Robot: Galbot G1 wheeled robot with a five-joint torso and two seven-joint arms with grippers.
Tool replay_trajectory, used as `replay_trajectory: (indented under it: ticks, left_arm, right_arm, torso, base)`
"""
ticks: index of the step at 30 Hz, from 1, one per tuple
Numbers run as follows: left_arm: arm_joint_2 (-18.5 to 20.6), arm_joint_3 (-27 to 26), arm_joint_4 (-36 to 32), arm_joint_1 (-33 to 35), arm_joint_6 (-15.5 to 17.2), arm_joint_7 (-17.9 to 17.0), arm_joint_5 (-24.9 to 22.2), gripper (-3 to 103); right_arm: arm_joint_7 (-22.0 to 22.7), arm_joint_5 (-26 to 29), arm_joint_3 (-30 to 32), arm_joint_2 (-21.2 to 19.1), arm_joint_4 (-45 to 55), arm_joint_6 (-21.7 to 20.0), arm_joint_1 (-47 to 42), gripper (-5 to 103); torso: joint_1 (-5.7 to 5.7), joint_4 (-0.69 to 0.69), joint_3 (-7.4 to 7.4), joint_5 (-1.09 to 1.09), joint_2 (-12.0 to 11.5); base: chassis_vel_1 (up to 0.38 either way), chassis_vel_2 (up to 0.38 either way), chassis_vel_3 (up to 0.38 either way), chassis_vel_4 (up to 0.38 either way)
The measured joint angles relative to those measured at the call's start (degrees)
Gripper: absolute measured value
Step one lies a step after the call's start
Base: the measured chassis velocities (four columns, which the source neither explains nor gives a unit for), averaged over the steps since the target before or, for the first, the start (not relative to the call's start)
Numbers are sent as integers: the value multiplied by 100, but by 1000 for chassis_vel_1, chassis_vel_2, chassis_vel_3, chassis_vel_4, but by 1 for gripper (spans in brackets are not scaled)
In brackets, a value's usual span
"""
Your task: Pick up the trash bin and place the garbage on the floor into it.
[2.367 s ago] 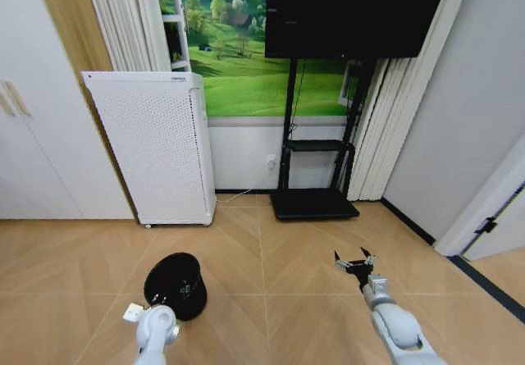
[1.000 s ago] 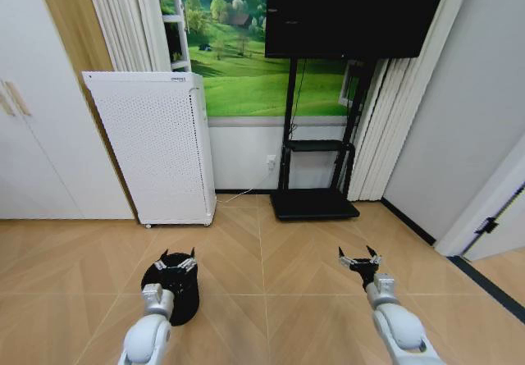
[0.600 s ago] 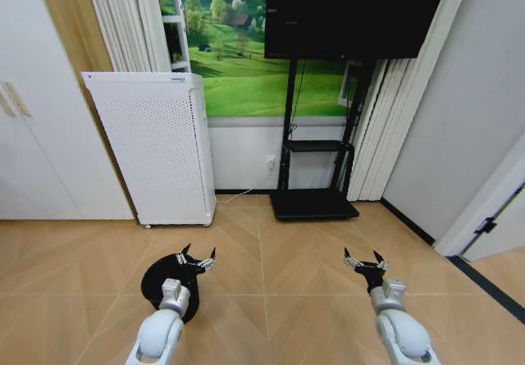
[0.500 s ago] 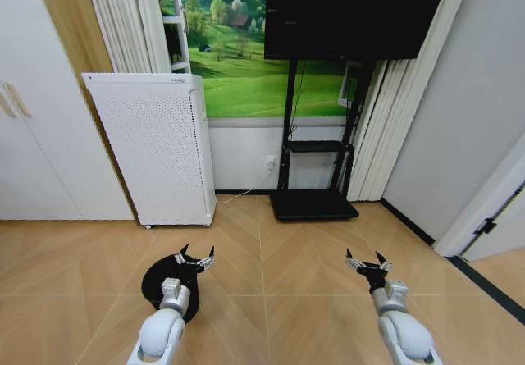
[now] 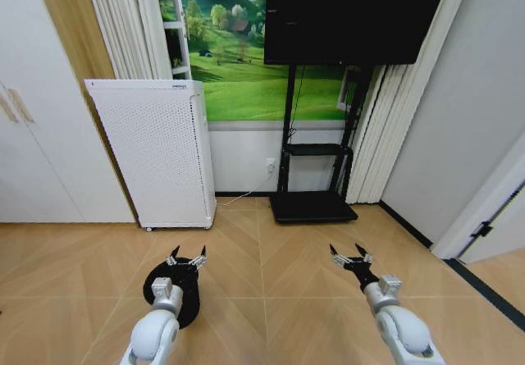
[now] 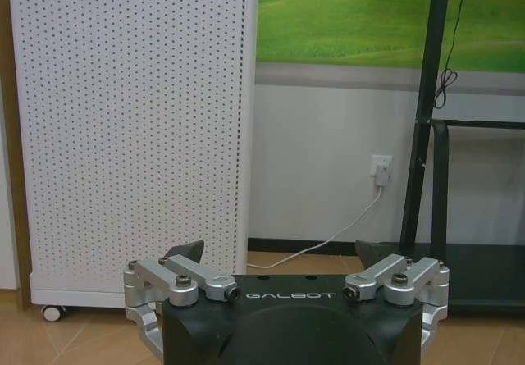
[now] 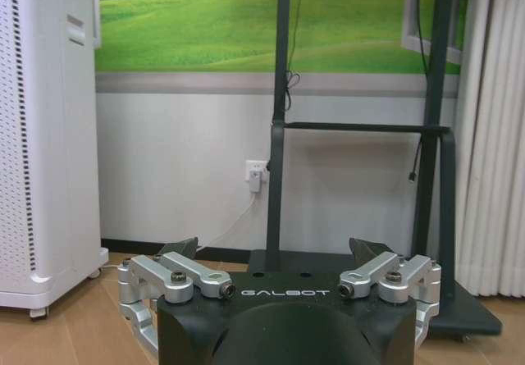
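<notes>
In the head view, the small black round trash bin (image 5: 175, 298) is seen on the wooden floor, partly behind the left gripper (image 5: 187, 257), which is spread open. The right gripper (image 5: 350, 255) is held open, well apart from the bin.

In the left wrist view, the left gripper (image 6: 279, 256) is shown parted before a white perforated appliance (image 6: 127, 127).

In the right wrist view, the right gripper (image 7: 274, 248) is shown parted before a black metal stand (image 7: 361, 176).

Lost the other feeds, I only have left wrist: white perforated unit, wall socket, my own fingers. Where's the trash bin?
Observer: In the head view the trash bin stands upright on the floor right by the left gripper, nearer the robot than the white unit.
Operator: Is it gripped?
Observer: No. The left gripper is open and empty, and looks to be above the bin's far rim.
Operator: Right arm?
Observer: The right gripper is open too, held over bare floor in front of the TV stand.
</notes>
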Motion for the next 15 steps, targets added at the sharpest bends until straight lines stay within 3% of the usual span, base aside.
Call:
replay_trajectory:
  ticks: [4,6,10,15]
  left_arm:
    - [183,16,-51,-17,92,-76,-287,100]
    - [396,20,-181,-4,257,-169,-685,100]
    - [528,-21,-259,7,348,-237,-881,100]
    - [706,-38,-360,-2,472,-333,-1089,100]
  right_arm:
    - [-84,172,1,-102,-30,-5,69,100]
    - [-72,318,4,-43,-97,-71,158,100]
    - [-67,344,-19,-8,-108,-128,184,100]
    - [-73,343,-56,-28,-111,-149,154,100]
  torso:
    - [22,-2,68,1,88]
    - [48,-6,142,0,188]
    - [69,0,184,0,253]
    - [99,-5,253,0,352]
  base:
    - [0,0,0,0]
    - [0,0,0,0]
    - [0,0,0,0]
    - [0,0,0,0]
